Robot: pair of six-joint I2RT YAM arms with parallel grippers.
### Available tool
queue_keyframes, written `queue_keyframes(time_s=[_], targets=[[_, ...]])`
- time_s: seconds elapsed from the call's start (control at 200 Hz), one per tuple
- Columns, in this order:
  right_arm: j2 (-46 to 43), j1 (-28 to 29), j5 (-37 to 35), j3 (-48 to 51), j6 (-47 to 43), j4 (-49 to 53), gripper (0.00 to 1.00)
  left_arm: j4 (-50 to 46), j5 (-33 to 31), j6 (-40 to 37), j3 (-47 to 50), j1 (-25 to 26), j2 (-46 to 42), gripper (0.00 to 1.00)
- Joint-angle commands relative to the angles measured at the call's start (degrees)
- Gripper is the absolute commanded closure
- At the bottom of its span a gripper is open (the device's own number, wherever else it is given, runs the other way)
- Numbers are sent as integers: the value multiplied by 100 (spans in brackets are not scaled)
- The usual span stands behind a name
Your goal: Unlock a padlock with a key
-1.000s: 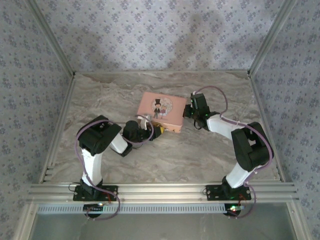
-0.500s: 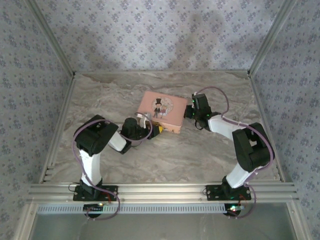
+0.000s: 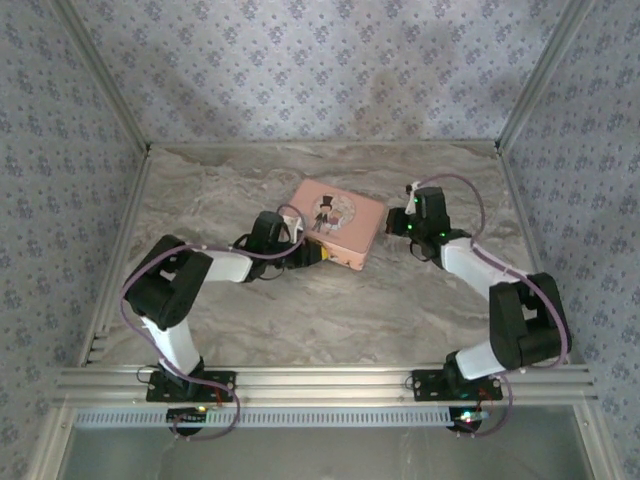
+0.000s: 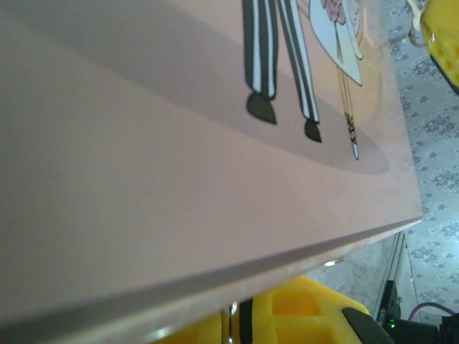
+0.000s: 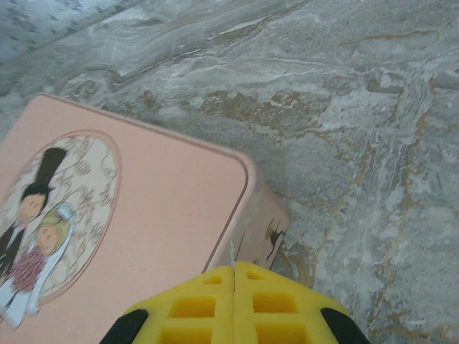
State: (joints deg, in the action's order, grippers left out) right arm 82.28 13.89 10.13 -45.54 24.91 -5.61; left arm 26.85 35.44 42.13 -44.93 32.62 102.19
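Left gripper (image 3: 318,256) tight against near-left edge of pink rectangular tin with cartoon couple (image 3: 362,222). Yellow pads (image 4: 294,315) half hidden under tin rim, fingers nearly closed. Right gripper (image 5: 234,276) has fingers pressed together, a thin metal thing, likely the key, between them, tin's right corner just ahead. Padlock cannot be made out near either set of fingers. Likely light, hard and slippery, apt to skid. Best pinched across flat body, keyhole left free.

A marble-patterned table (image 3: 400,300) is carrying a pink rectangular tin (image 3: 338,222) with a cartoon couple on its lid. The tin is lying flat near the table's middle, lid facing up, turned at an angle to the table's edges.
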Motion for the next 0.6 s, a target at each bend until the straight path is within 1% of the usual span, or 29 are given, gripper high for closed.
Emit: queue_keyframes(time_s=[0.0, 0.07, 0.275, 0.395, 0.495, 0.6], targets=[[-382, -241, 1140, 295, 224, -291, 100, -487, 280, 356, -356, 5, -182, 100], [-595, -389, 1723, 524, 383, -689, 100, -556, 139, 483, -473, 6, -176, 100], [-1038, -506, 2650, 881, 603, -1204, 100, -279, -256, 1042, -646, 2, -130, 100], [-1188, -540, 3025, 1057, 772, -1510, 100, -199, -476, 1311, -728, 7, -53, 100], [-1163, -537, 3314, 1206, 976, -1839, 100, 74, -809, 1685, -676, 5, 1, 100], [-1109, -515, 3444, 1382, 1221, -2153, 100, 170, -1097, 1903, -690, 29, 37, 100]])
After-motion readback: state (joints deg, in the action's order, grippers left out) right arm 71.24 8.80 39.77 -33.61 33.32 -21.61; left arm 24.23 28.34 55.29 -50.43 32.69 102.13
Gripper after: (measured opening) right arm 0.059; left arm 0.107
